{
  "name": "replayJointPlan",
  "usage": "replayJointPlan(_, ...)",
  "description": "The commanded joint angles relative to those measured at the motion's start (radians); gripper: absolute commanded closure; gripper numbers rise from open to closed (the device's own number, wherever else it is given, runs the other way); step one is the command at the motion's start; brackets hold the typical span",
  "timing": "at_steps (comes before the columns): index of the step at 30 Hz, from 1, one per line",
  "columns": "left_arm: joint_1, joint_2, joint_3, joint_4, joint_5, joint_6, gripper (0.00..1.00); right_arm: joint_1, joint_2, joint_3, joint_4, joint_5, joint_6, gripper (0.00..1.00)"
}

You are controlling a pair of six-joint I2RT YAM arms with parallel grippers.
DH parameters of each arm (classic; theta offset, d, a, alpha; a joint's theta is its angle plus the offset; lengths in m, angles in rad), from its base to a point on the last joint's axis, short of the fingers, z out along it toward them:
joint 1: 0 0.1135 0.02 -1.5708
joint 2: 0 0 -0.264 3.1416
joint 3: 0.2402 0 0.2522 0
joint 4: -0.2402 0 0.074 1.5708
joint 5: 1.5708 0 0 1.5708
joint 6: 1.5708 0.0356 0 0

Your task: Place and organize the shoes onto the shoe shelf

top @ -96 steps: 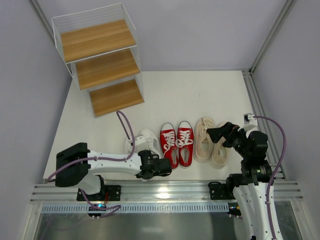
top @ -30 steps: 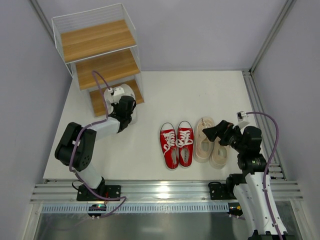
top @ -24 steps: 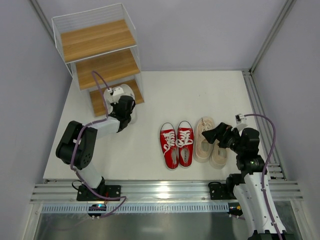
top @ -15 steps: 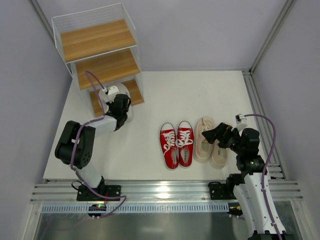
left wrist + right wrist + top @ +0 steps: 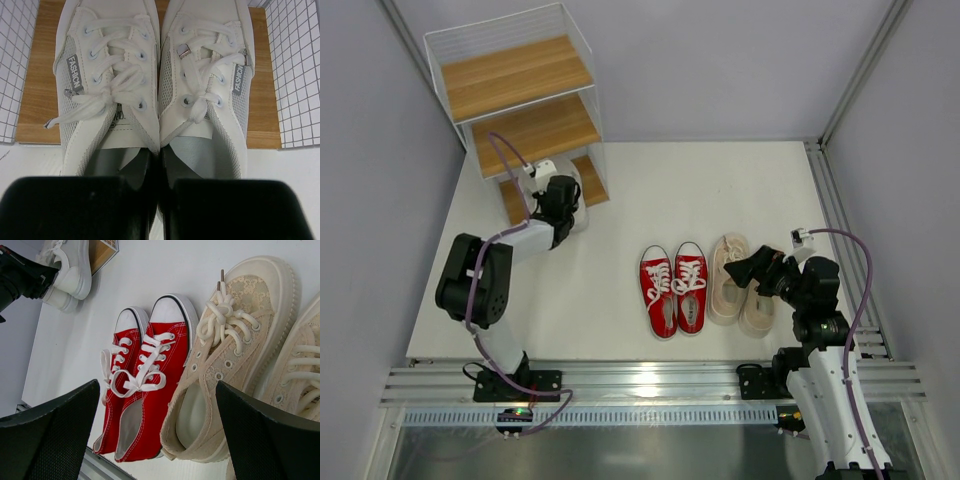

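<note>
White pair held at the shelf's lowest board; right hand open over the other shoes.

Nearest me, my right gripper point(image 5: 752, 268) hangs with its fingers spread wide and nothing between them, just above the cream pair point(image 5: 235, 355), which lies on the table point(image 5: 700, 190) with toes pointing away from me. Touching its left side is the red pair point(image 5: 145, 385), side by side and pointing the same way. Farther out on the left, my left gripper point(image 5: 159, 195) is closed on the white pair point(image 5: 200, 100), pinching the two inner heel walls together. The toes lie over the lowest board point(image 5: 42, 75) of the shelf point(image 5: 530, 130), between its wire sides, while the heels overhang the board's front edge. I cannot tell whether the soles rest on the board. The two upper boards are bare.
</note>
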Motion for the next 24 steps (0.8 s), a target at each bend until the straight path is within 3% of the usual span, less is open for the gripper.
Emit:
replayJointPlan(1,0.022,0.01,0.092,0.098,-0.023,-0.02,1.0,0.0,-0.01,-0.001,0.02,0.009,-0.005,0.03)
replayJointPlan(5,0.022,0.024,0.104,0.043,-0.035,-0.035,0.9,0.0,-0.008,-0.007,0.023,0.01,-0.007,0.03)
replayJointPlan(12,0.022,-0.002,0.101,-0.006,-0.052,-0.034,0.44,0.0,-0.008,-0.012,0.026,0.012,-0.008,0.03)
replayJointPlan(14,0.02,-0.017,0.105,-0.041,-0.054,-0.049,0.34,0.0,-0.005,-0.012,0.031,0.012,-0.011,0.03)
replayJointPlan(20,-0.026,-0.086,0.106,-0.182,-0.057,-0.112,0.18,0.0,-0.002,-0.02,0.042,0.01,-0.01,0.03)
replayJointPlan(24,-0.139,-0.163,0.079,-0.216,-0.124,-0.115,0.09,0.0,-0.011,-0.026,0.045,0.004,-0.008,0.03)
